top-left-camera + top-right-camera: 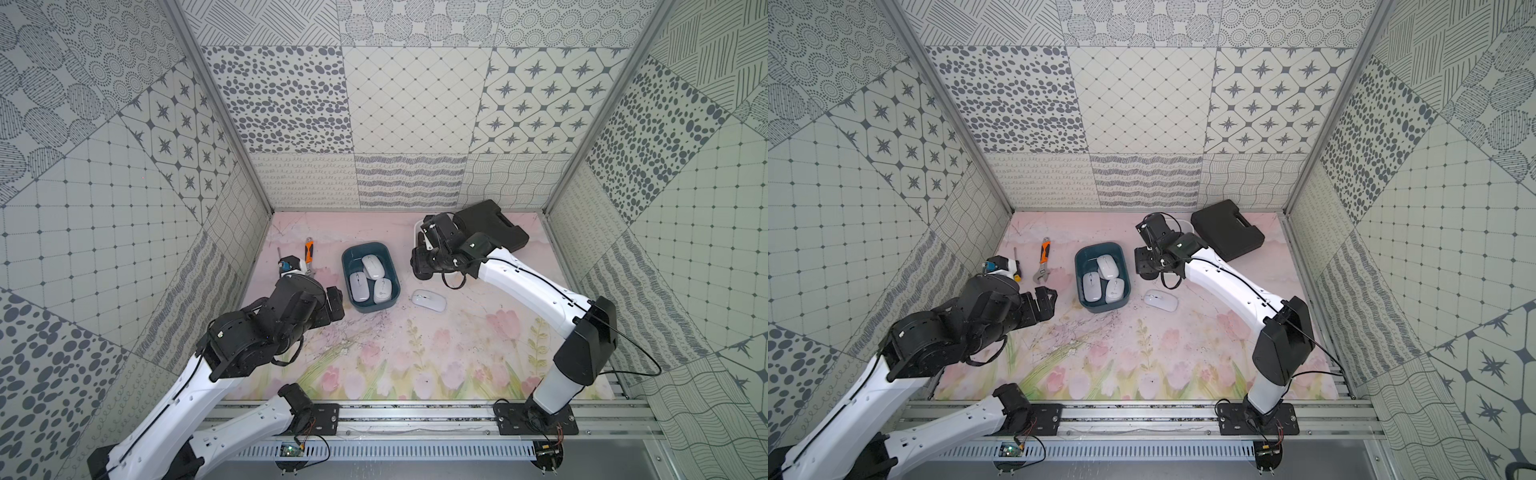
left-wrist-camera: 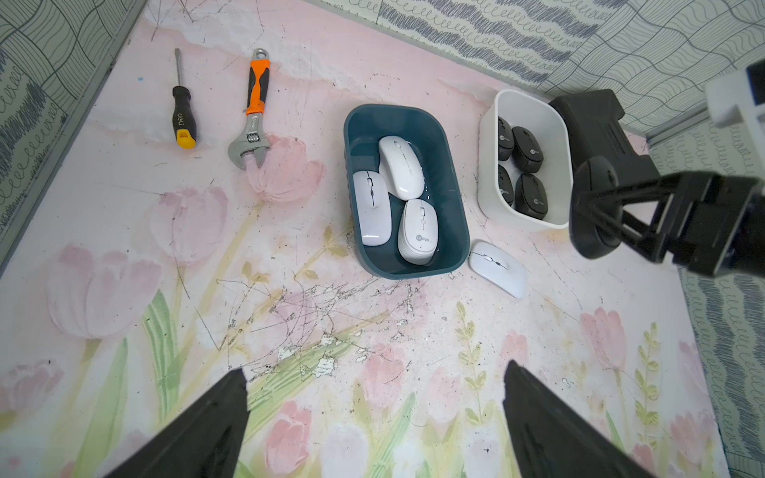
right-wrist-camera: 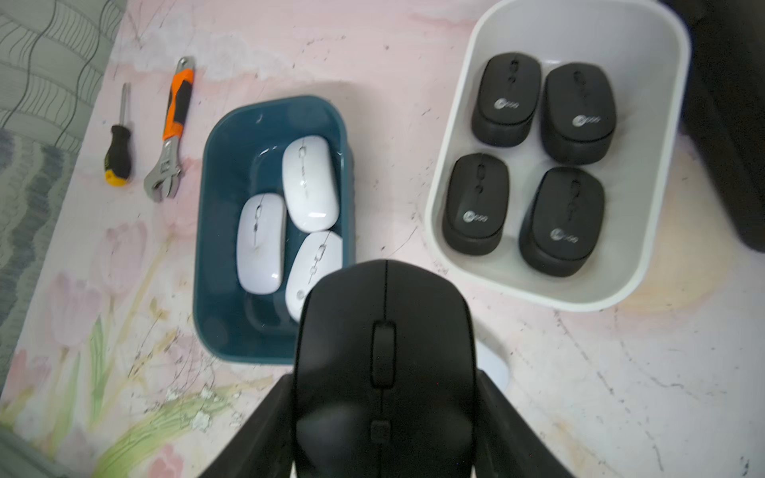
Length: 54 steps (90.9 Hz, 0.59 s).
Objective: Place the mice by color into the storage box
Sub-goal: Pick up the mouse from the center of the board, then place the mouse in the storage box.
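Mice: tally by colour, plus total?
White mice: 4 (3 in the teal box, 1 loose beside it)
Black mice: 5 (4 in the white box, 1 black mouse held by the right gripper)
Total: 9

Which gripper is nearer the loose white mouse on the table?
Right. The right gripper hangs just above and behind the white mouse; the left gripper is beyond the teal box.

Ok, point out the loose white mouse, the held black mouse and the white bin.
loose white mouse [image 2: 496, 269], left wrist view, shell middle.
held black mouse [image 3: 383, 364], right wrist view, scroll wheel.
white bin [image 3: 650, 165], right wrist view, inner side wall.
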Motion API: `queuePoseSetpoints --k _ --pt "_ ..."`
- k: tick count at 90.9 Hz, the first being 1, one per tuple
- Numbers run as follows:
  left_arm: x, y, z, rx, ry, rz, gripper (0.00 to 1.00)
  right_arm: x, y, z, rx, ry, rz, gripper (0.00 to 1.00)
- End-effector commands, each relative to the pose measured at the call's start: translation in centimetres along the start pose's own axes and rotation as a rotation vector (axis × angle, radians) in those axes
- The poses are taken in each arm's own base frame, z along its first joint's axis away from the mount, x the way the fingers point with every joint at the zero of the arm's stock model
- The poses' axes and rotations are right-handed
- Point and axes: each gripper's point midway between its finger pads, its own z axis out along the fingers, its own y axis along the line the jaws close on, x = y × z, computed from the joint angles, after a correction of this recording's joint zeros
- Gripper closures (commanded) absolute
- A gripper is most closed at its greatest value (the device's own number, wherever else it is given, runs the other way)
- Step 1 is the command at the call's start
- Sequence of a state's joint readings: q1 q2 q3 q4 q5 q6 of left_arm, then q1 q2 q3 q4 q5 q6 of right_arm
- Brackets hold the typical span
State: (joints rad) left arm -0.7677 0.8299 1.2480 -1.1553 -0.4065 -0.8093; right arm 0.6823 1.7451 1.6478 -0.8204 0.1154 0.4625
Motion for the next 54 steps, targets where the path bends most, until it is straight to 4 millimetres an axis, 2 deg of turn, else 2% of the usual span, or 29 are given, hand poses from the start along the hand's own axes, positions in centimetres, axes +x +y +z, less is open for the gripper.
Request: queuePoseSetpoints --k 1,18,29,42,54 --pt "-0.4 -0.4 0.5 -0.010 -0.006 0.027 0.01 -2.1 -2.3 3.7 0.030 0.018 -0.019 0.52" --pt "0.2 -0.8 1.5 -0.011 0.022 0.028 0.01 -4.6 -5.9 9.5 0.064 0.052 0.056 0.52" --pt "0.6 -0.8 2.1 -0.020 0.039 0.028 0.01 -4.3 -7.4 13.0 0.086 0.096 0.089 0.52" --pt "0.9 -0.9 2.4 -0.018 0.052 0.025 0.01 -3.3 -7.9 15.3 0.083 0.141 0.113 0.52" --pt "1.2 -0.8 2.6 -0.018 0.056 0.022 0.01 -1.7 -8.1 16.3 0.084 0.179 0.133 0.52"
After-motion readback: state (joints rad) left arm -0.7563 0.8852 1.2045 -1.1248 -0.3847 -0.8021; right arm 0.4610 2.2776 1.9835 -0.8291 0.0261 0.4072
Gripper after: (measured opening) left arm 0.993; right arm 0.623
